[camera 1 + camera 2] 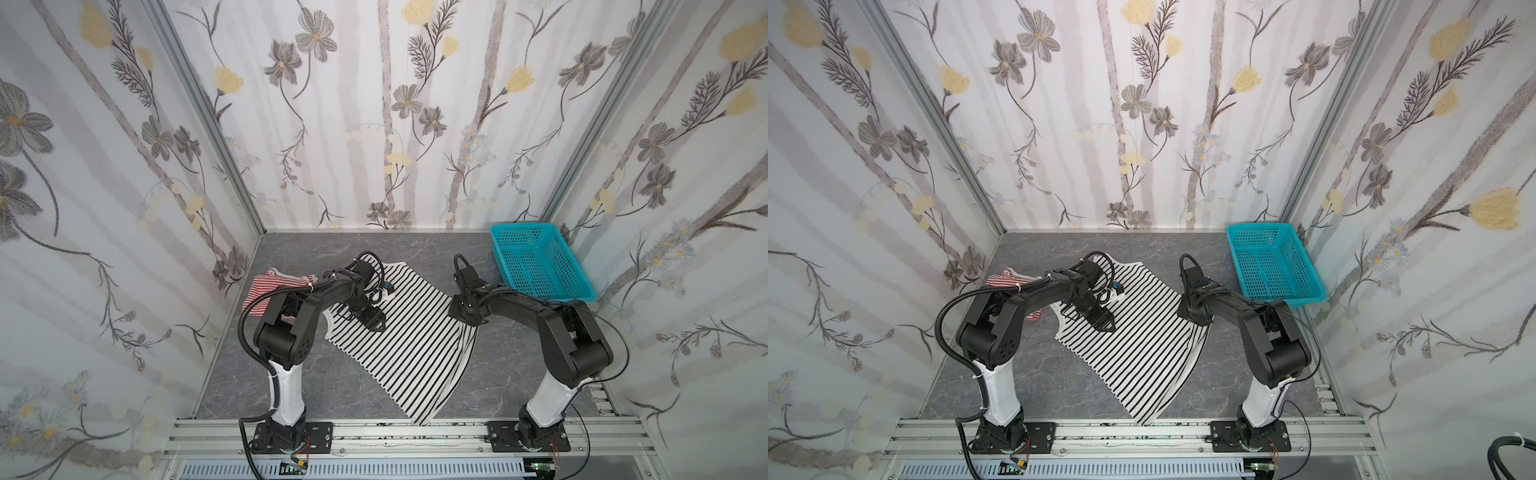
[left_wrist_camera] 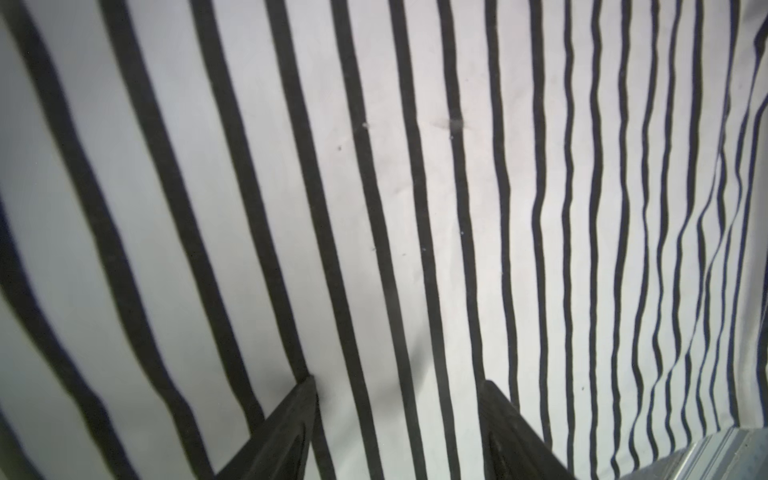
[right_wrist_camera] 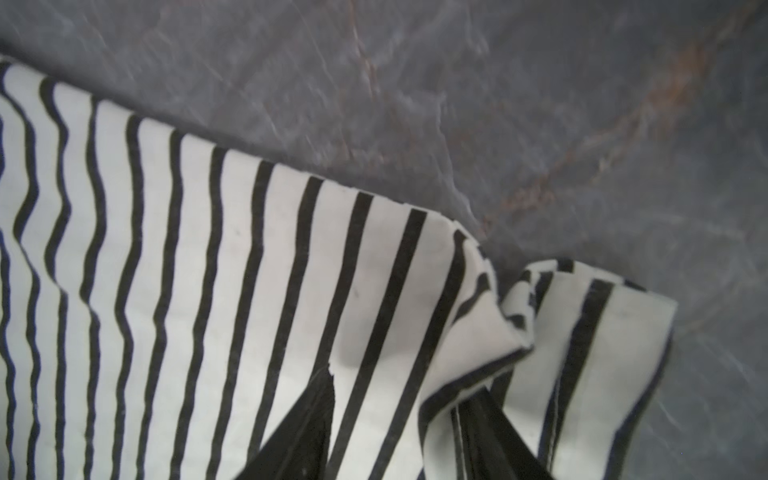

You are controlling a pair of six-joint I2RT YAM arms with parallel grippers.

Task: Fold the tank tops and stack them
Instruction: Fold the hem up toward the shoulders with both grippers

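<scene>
The black-and-white tank top (image 1: 409,332) lies spread out flat and slantwise on the grey table in both top views, filling the left wrist view (image 2: 374,187). My left gripper (image 1: 376,325) hovers low over its upper left part, open, with flat cloth between the fingertips (image 2: 309,386). My right gripper (image 3: 405,384) is at the top's right edge, open, fingers pressed onto the cloth beside a folded-over corner (image 3: 582,332). The red-and-white tank top (image 1: 268,286) lies crumpled at the back left, partly hidden behind my left arm.
A teal perforated basket (image 1: 555,266) stands at the back right corner (image 1: 1273,259). Flowered walls close in three sides. An aluminium rail (image 1: 395,432) with both arm bases runs along the front; the striped top's lowest corner reaches it.
</scene>
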